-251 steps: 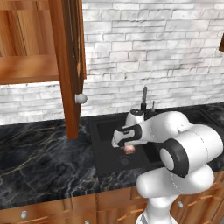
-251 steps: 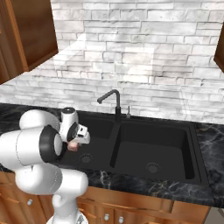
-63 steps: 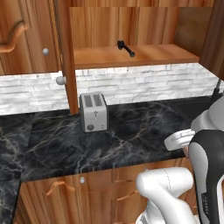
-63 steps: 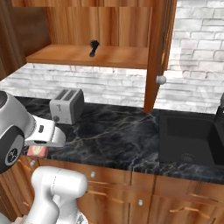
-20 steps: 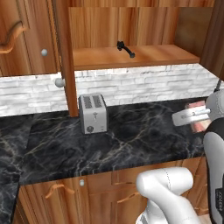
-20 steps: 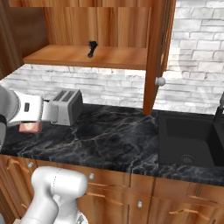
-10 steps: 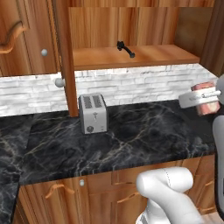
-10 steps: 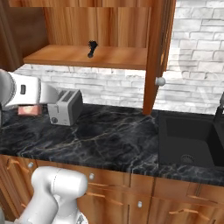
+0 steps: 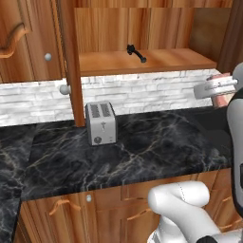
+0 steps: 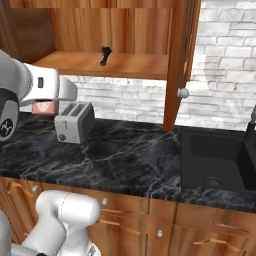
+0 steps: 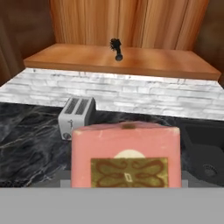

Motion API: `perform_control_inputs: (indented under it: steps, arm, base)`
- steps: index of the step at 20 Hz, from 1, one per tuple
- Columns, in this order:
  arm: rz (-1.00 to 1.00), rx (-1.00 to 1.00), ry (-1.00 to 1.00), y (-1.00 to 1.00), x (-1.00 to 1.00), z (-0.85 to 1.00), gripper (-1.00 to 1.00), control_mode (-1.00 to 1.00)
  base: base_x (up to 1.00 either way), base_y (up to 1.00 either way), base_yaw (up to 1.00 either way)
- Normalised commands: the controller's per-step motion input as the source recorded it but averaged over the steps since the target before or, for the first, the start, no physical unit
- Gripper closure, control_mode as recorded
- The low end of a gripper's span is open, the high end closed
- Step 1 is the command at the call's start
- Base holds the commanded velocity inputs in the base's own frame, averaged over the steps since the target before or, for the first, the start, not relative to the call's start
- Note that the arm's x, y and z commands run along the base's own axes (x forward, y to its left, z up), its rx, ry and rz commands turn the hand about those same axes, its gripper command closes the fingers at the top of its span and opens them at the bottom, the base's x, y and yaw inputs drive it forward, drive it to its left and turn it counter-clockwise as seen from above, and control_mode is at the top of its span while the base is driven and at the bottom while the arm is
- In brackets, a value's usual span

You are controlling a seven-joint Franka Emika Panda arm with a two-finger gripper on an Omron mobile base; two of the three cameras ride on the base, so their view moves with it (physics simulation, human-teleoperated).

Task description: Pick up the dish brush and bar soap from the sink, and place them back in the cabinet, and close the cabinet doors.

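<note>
The bar soap [image 11: 126, 155], a pinkish-red block with a patterned label, sits close in front of the hand camera. My gripper [image 9: 219, 90] is shut on it, above the counter and a little below shelf height, to the right of the open cabinet [image 9: 142, 28]. The soap [image 9: 221, 101] peeks out pink under the white hand, and it shows again [image 10: 44, 107] beside the toaster. The black dish brush [image 9: 135, 52] lies on the wooden cabinet shelf [image 9: 156, 60], also seen from the right [image 10: 104, 55] and from the hand [image 11: 116, 48]. The cabinet doors [image 10: 177, 60] stand open. The sink [image 10: 220, 157] lies to the right.
A silver toaster [image 9: 100, 122] stands on the black marble counter [image 9: 142, 152] under the shelf. An open door [image 9: 66, 61] with a round knob [image 9: 64, 89] juts out left of it. The faucet [image 10: 251, 130] is at the far right edge. Drawers run below the counter.
Over the last second my arm has lifted the bar soap from just above the counter up toward shelf height. The brush, doors and toaster have not moved.
</note>
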Motion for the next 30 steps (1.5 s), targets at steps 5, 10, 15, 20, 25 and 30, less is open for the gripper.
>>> perform_control_inputs:
  steps: [5, 10, 15, 20, 25, 30]
  arm:
    - [0.00, 0.00, -0.03, -0.15, 0.37, 0.09, 1.00, -1.00]
    - [0.00, 0.00, -0.03, -0.13, 0.40, 0.05, 1.00, -1.00]
    - [0.00, 0.00, -0.05, -0.03, 0.50, 0.03, 1.00, -1.00]
    - [0.00, 0.00, -0.07, -0.03, 0.49, 0.03, 1.00, -1.00]
    - [0.00, 0.00, -0.07, -0.02, 0.56, 0.00, 1.00, -1.00]
    - [0.00, 0.00, -0.09, -0.06, 0.51, 0.00, 1.00, -1.00]
  base:
    - [0.00, 0.00, 0.00]
    - [0.00, 0.00, 0.00]
    - [0.00, 0.00, 0.00]
    - [0.00, 0.00, 0.00]
    - [0.00, 0.00, 0.00]
    - [0.00, 0.00, 0.00]
